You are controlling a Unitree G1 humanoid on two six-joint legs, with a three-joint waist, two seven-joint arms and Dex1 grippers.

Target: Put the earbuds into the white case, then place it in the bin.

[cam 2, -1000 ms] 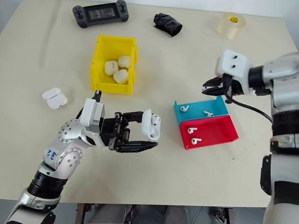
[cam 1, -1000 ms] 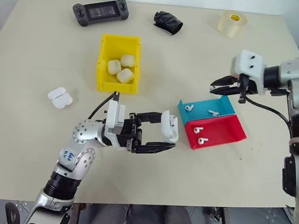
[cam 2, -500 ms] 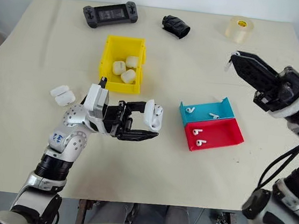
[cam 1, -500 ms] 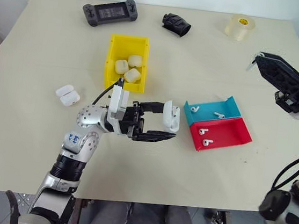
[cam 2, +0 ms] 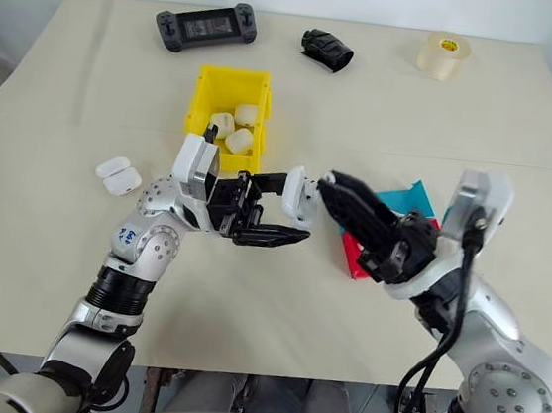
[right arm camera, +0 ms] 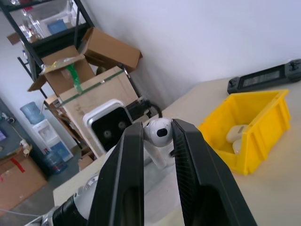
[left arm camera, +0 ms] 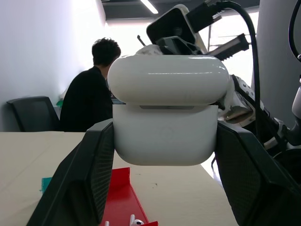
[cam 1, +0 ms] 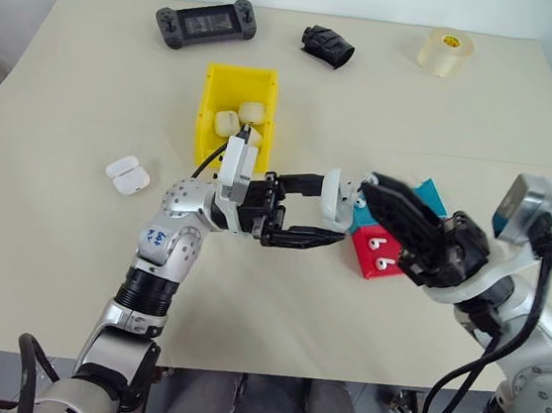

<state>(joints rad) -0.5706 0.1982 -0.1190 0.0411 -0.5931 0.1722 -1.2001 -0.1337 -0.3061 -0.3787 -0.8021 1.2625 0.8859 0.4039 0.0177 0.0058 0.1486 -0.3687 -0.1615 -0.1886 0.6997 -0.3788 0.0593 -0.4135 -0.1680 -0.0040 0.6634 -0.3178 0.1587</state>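
The right gripper [right arm camera: 157,136] is clamped on a single white earbud [right arm camera: 158,131], pinched between its two black fingers [right arm camera: 129,179]. In the head views this gripper [cam 2: 331,183] is held above the table [cam 1: 60,262], its tips just beside the white case [cam 1: 338,195].

The left gripper [cam 1: 330,214] is closed on that white case [left arm camera: 165,110], one finger against each side wall. The case is held clear of the table, and a seam is seen between its lid and body; whether the lid is fully shut cannot be told.

Under and behind the right gripper a teal tray [cam 1: 425,196] and a red tray [cam 1: 369,252] lie side by side, touching. Two earbuds [cam 1: 380,253] are seen in the red tray; the teal tray is largely hidden by the arm.

The yellow bin [cam 1: 212,102] stands beyond the left gripper and holds three white cases [cam 1: 239,120]. Another white case [cam 1: 126,174], lid open, lies on the table near the left arm, well apart from the bin.

Along the far edge of the table a black game controller [cam 1: 205,21], a black crumpled object [cam 1: 327,45] and a roll of tape [cam 1: 443,50] are noted. A seated person [left arm camera: 89,96] is seen in the left wrist view.
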